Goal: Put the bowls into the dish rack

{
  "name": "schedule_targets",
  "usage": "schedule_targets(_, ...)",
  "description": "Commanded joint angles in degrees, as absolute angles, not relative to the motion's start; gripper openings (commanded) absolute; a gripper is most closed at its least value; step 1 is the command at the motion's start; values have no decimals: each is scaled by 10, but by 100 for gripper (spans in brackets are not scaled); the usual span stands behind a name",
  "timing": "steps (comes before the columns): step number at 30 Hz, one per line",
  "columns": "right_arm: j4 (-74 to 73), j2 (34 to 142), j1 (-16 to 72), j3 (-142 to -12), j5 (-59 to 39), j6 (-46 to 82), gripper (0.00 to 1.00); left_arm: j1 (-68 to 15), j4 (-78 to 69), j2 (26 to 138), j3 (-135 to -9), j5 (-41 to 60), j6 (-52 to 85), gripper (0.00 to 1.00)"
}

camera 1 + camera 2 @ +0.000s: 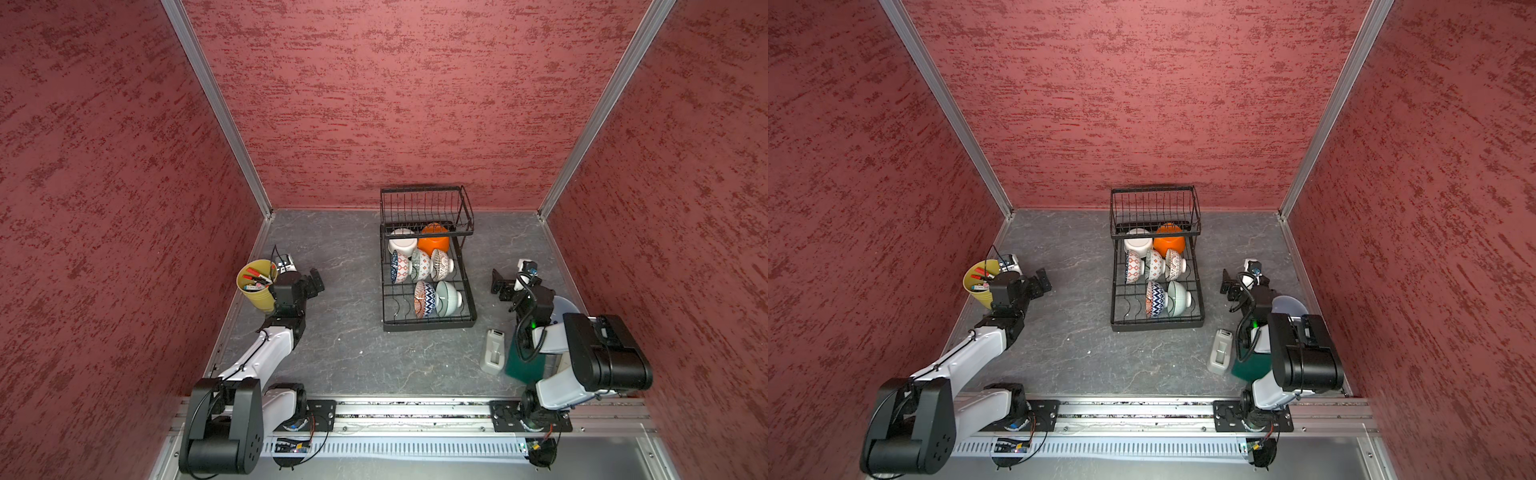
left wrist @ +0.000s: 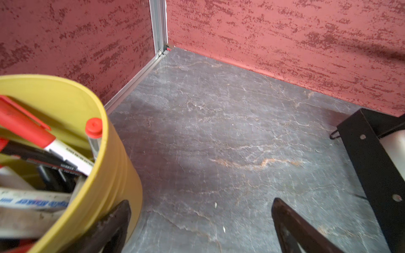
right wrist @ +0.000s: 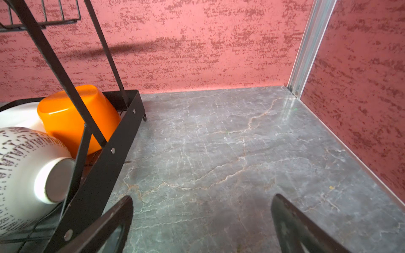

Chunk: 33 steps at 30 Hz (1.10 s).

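Note:
The black wire dish rack [image 1: 430,326] [image 1: 1158,326] stands mid-table near the back wall. Several bowls lie in its base tray: an orange bowl [image 1: 433,241] [image 3: 65,118] and a plain white bowl [image 1: 402,243] at the back, three patterned bowls [image 1: 420,264] in a row, then a blue-patterned bowl [image 1: 424,299] and a pale green bowl [image 1: 449,297] in front. My left gripper [image 1: 316,282] [image 2: 200,219] hangs open and empty left of the rack. My right gripper [image 1: 498,286] [image 3: 201,219] is open and empty to the rack's right.
A yellow-green cup of markers [image 1: 257,284] [image 2: 105,175] stands right beside my left wrist. A grey dispenser [image 1: 493,351], a green pad [image 1: 525,365] and a pale blue dish [image 1: 565,305] lie under my right arm. Red walls close three sides.

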<state>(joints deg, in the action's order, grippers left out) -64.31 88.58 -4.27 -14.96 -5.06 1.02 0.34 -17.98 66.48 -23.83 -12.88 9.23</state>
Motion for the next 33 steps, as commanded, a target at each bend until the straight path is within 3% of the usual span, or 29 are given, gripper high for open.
schedule_targets(1,-678,886,-44,-153,-61,4,99,15,-319,702,-219,-94,60,99)
schedule_targets(13,-660,886,-44,-162,-19,18,99,22,-545,876,-198,-53,30,100)
schedule_targets(33,-657,887,-44,-164,-11,20,99,6,-534,879,-205,-72,18,99)
